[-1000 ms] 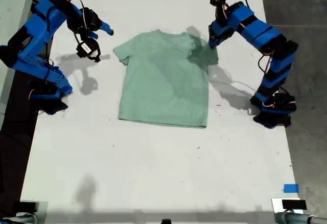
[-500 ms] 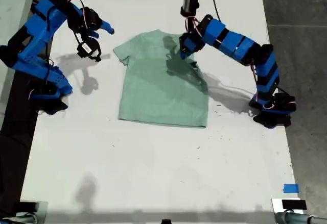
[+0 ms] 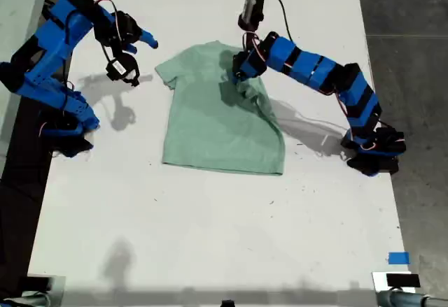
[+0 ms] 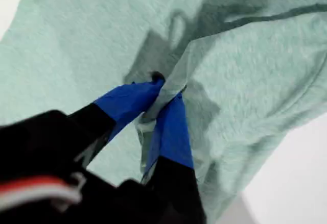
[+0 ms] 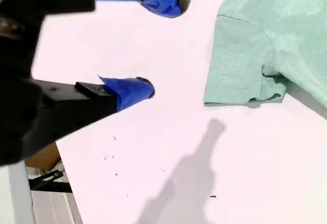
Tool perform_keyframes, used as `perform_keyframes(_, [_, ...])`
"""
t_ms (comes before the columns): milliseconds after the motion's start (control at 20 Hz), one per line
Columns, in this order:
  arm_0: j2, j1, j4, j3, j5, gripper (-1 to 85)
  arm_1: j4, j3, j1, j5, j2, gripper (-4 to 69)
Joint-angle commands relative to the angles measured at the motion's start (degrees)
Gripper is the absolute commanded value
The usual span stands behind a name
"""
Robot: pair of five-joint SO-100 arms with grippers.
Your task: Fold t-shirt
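One t-shirt (image 3: 220,115) lies on the white surface (image 3: 210,237), roughly mid-way between our two arms and towards the far end in the exterior view; the sleeve on the exterior view's left (image 3: 168,75) is flat and spread, while the sleeve on the exterior view's right is hidden, since that side of the cloth is pulled up and drawn in over the chest, and the arm covers the fold there; our first tool (image 4: 166,94) is clamped on a pinched ridge of the t-shirt (image 4: 76,40), both blue fingertips (image 4: 176,127) pressed against the cloth between them; in the exterior view that tool (image 3: 240,75) sits over the upper chest, and its tips are hard to make out against the shirt's shadow; our second tool (image 5: 163,45) has its jaws apart with nothing between them, bare surface (image 5: 168,147) showing in the gap; it hangs just beside the flat sleeve (image 5: 240,66), not touching it; in the exterior view it (image 3: 136,59) is near the upper left, clear of the shirt; the hem edge lies straight on the exterior view's left and lifts slightly at the right; count: one shirt, two arms, two tools; a small blue tape square (image 3: 398,257) sits near the exterior view's lower right corner; objects at the bottom edge are cut off and we cannot tell what they are.
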Motion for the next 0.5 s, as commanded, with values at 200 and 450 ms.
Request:
perform_keyframes(200, [1.8,1.5,-0.7,-0.1,-0.7,26.8,11.2,-4.0,5.3,-4.6,16.5,27.1])
perform_keyframes(450, [-1.0,2.7,-2.6,0.0,-1.8,27.4,22.4,-1.8,11.1,-8.9,29.4,23.2])
